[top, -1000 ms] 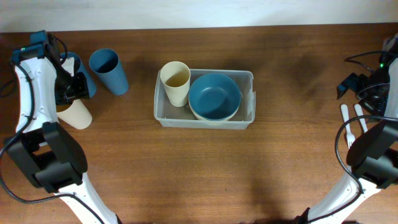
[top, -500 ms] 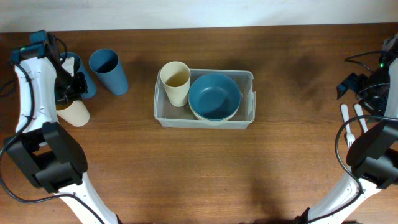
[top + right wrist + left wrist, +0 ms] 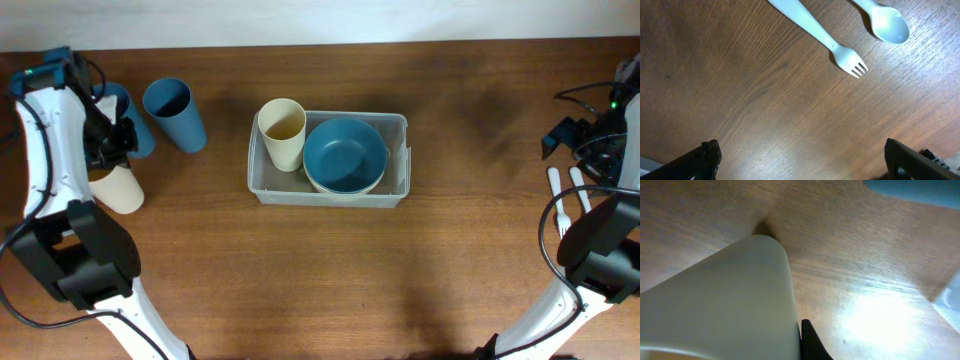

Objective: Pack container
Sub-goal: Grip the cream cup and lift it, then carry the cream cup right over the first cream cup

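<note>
The clear plastic container (image 3: 398, 125) stands mid-table and holds an upright cream cup (image 3: 282, 130) and a blue bowl (image 3: 345, 155) nested in a cream bowl. My left gripper (image 3: 108, 158) is at the far left, shut on the rim of another cream cup (image 3: 121, 190), which is tilted. In the left wrist view that cup (image 3: 715, 300) fills the left side, with one black finger (image 3: 809, 341) pressed against its wall; the other finger is hidden. My right gripper (image 3: 592, 140) is open and empty at the far right, its fingers wide apart (image 3: 807, 157) over bare wood.
A blue cup (image 3: 172, 112) stands upright left of the container. A second blue cup (image 3: 128, 118) is partly hidden behind my left arm. A white fork (image 3: 558, 200) and spoon (image 3: 580, 190) lie at the right edge, also in the right wrist view: fork (image 3: 825, 42), spoon (image 3: 887, 24).
My left gripper and the cream cup in it have shifted slightly left and toward the table's front. The right arm has not moved.
</note>
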Tool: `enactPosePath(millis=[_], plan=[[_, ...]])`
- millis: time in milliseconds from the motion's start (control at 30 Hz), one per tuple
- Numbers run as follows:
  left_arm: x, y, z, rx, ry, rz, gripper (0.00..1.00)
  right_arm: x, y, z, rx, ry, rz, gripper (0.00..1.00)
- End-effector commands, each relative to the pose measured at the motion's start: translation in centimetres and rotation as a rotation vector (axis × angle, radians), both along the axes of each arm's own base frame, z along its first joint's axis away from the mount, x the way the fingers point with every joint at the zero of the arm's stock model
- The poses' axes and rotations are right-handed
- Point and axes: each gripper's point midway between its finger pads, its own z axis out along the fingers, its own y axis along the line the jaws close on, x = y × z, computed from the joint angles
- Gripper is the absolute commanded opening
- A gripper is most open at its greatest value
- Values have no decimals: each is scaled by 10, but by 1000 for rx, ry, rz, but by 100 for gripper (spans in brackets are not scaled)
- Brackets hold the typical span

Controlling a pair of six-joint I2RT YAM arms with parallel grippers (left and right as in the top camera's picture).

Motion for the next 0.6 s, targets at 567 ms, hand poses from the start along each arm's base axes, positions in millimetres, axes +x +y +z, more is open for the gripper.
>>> enactPosePath(millis=[567], plan=[[-6, -130, 209, -158, -575, -234, 2, -2, -2, 4, -16, -3, -10, 99]])
